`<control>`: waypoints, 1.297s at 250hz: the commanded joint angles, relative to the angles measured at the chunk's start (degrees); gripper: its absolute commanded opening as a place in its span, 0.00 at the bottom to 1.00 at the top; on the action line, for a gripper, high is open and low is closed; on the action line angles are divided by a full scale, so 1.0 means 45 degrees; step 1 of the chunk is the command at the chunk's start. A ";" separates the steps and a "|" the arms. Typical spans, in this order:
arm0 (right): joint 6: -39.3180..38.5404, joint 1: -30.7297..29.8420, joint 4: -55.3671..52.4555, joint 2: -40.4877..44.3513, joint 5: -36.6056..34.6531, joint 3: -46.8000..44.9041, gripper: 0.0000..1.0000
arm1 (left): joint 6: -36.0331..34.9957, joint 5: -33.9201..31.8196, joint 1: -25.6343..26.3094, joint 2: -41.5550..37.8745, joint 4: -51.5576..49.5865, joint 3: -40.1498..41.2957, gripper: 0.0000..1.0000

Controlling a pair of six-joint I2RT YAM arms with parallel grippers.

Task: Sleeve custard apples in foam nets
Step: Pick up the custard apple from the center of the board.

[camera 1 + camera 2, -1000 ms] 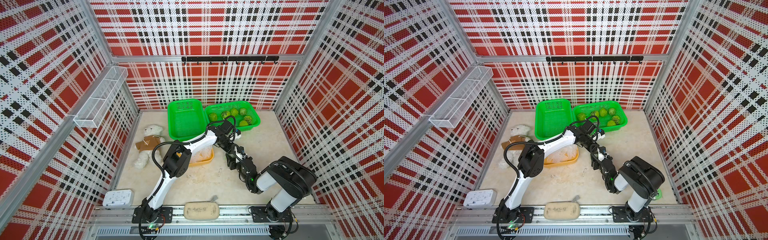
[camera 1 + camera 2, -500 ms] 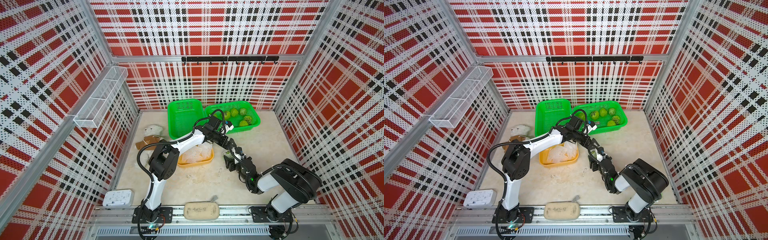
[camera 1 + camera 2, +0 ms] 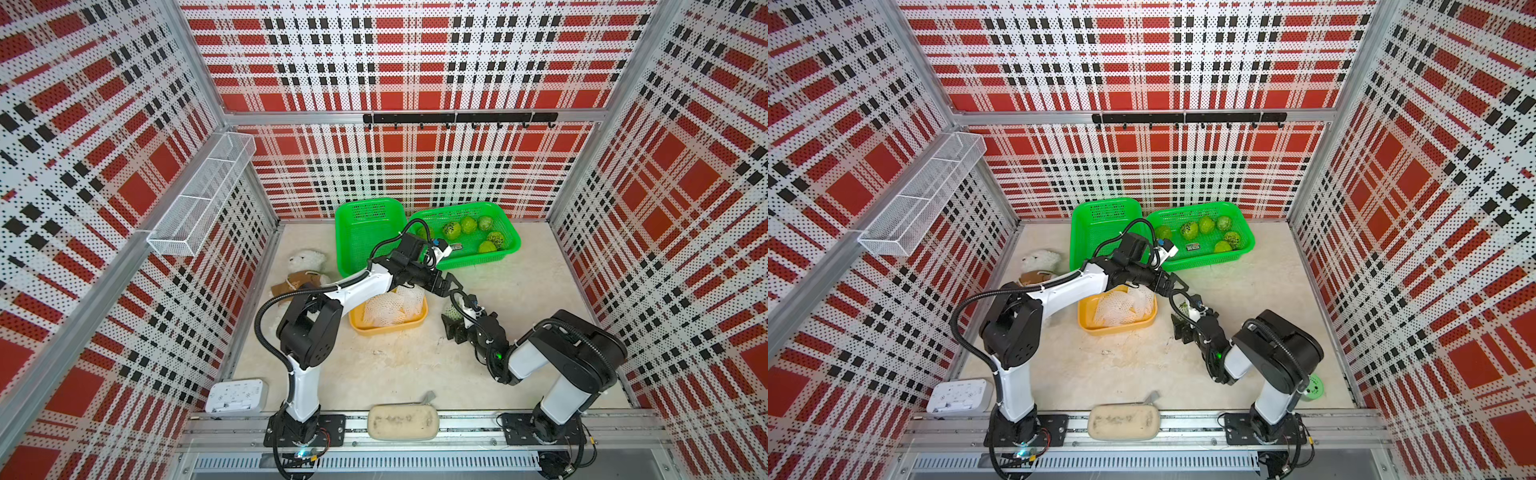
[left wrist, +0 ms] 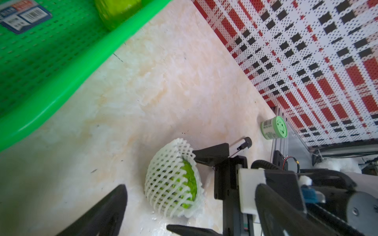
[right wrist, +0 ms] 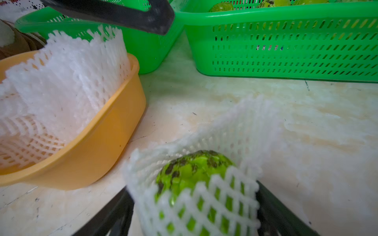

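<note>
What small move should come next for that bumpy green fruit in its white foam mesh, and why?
Probably the right gripper should close on the sleeved custard apple between its jaws and lift it towards the empty green plastic basket: the white foam net wraps most of it, and the left gripper stands open.

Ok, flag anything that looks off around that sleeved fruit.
The foam net on the custard apple, on the table beside the yellow bowl, sits uneven: one side flares well past the fruit, its dark-speckled end is bare. Nothing looks spilled or damaged.
</note>
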State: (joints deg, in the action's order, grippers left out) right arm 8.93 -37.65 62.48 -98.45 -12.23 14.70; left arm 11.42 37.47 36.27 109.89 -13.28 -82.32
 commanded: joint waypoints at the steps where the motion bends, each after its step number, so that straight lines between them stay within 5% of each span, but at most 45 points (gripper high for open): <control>1: -0.0458 -0.0046 0.0877 -0.0470 -0.0265 0.0364 0.88 | 0.0293 -0.0035 -0.0120 -0.1169 0.0955 0.0650 0.99; 113: -0.0277 0.0286 0.0440 -0.0529 0.0715 0.0513 0.63 | 0.0665 -0.1049 -0.0567 -0.4085 0.2414 0.4334 0.99; 153: 0.0134 0.0432 -0.4381 0.2089 0.1794 0.1234 0.61 | -0.0114 -0.1225 -0.0228 -0.5098 0.3021 0.5388 0.99; 244: 0.0498 0.1642 -1.7150 0.6836 0.7160 0.5013 0.59 | -0.3887 -0.1192 0.1391 -0.8345 0.4860 0.8199 0.99; 324: -0.0675 0.2014 -2.2666 0.7430 1.2269 0.7930 0.59 | -0.5566 0.0808 0.2295 -0.9606 0.5313 0.8749 0.99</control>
State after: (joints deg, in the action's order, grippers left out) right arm 9.78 -28.73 -26.89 -65.04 30.61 45.91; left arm -9.34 37.23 44.75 67.00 8.56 -42.68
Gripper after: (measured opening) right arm 0.671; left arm 0.994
